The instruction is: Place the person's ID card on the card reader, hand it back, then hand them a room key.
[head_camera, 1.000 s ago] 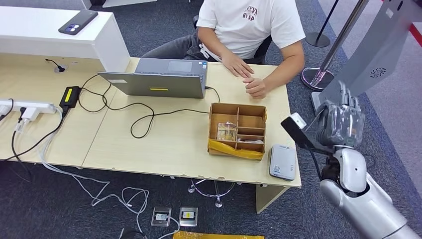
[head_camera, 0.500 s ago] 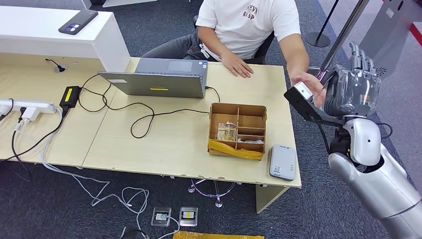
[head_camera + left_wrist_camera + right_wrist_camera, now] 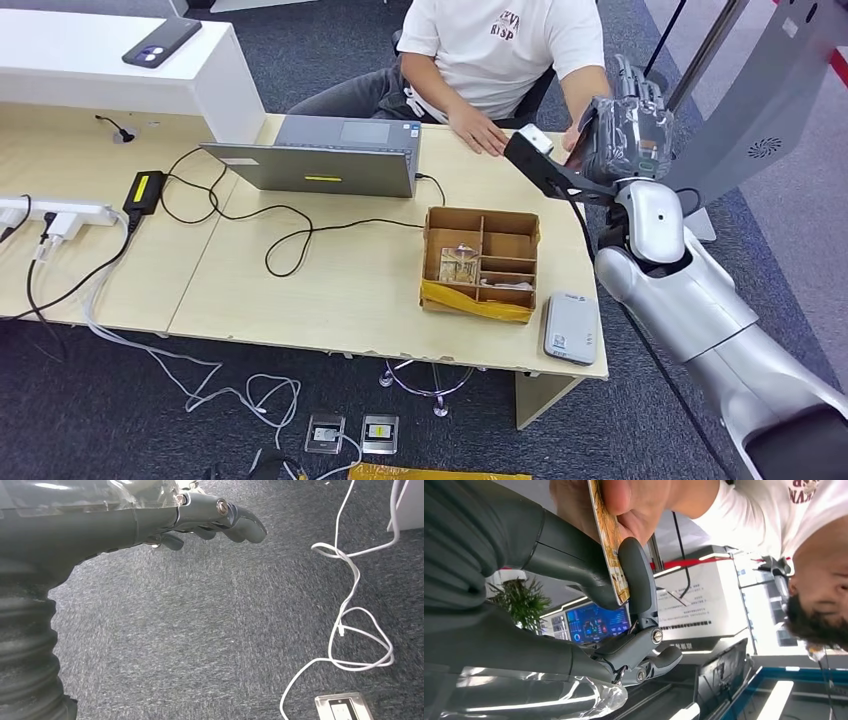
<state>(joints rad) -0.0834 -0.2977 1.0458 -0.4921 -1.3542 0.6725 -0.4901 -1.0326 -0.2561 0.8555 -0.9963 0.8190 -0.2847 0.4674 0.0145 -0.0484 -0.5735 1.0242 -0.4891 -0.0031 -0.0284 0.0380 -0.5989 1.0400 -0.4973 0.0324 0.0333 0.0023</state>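
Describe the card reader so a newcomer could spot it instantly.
Start at the light wooden desk and go to its near right corner, on the robot's side. Just right of the brown cardboard divider box lies the card reader, a flat grey slab with rounded corners, the only grey plastic device at that end.

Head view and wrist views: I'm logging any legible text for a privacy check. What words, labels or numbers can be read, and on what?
Person's white T-shirt: dark red chest print, two lines, too blurred to read.
Laptop: yellow sticker on its lid, unreadable.
Card reader: small label, unreadable.
Card between the right hand and the person's fingers: seen edge-on, patterned, unreadable.
Wall signs and blue screen: too small.
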